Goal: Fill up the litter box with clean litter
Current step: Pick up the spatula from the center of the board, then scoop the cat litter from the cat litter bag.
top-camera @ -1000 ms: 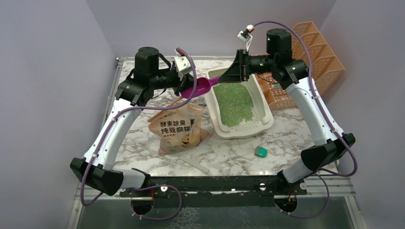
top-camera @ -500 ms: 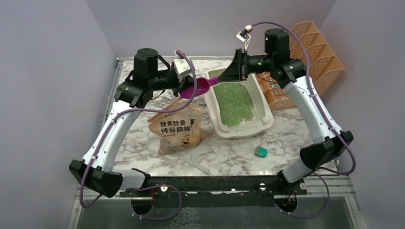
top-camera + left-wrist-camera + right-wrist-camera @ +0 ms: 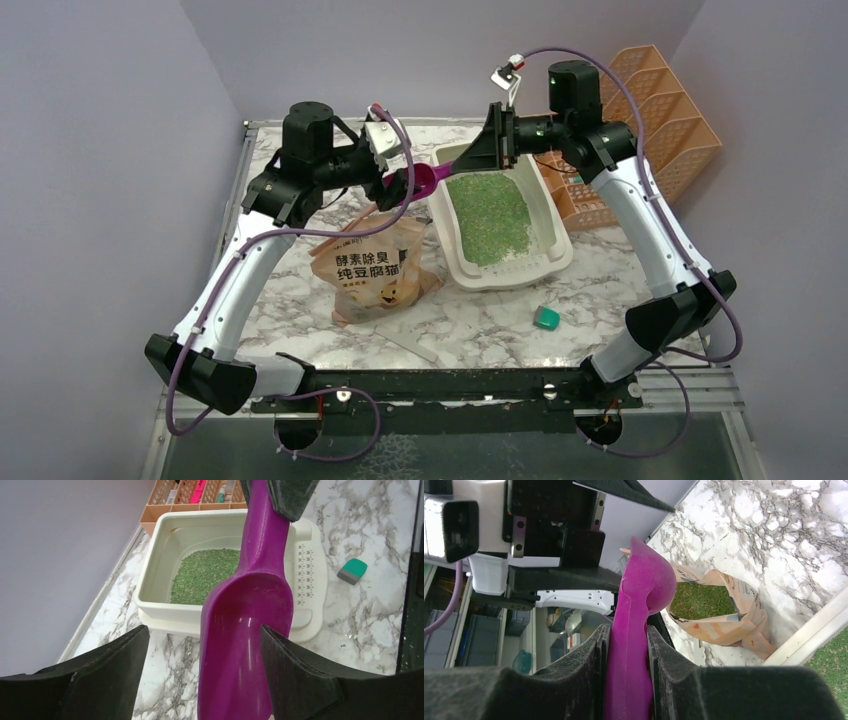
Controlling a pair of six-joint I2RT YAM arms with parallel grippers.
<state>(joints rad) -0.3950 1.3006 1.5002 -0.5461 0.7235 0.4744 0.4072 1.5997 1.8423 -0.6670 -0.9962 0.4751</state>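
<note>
The scoop (image 3: pixel 245 630) runs off my left wrist view's bottom edge; my right gripper (image 3: pixel 626 642) covers its handle.

The marble table (image 3: pixel 480 315) carries a tan paper bag (image 3: pixel 375 262) printed with dark characters, lying left of centre. A magenta scoop (image 3: pixel 245 610), bowl empty, is raised above the bag's far end. An orange mesh rack (image 3: pixel 670 110) stands at the far right. A small teal block (image 3: pixel 546 318) lies near the front edge.
</note>
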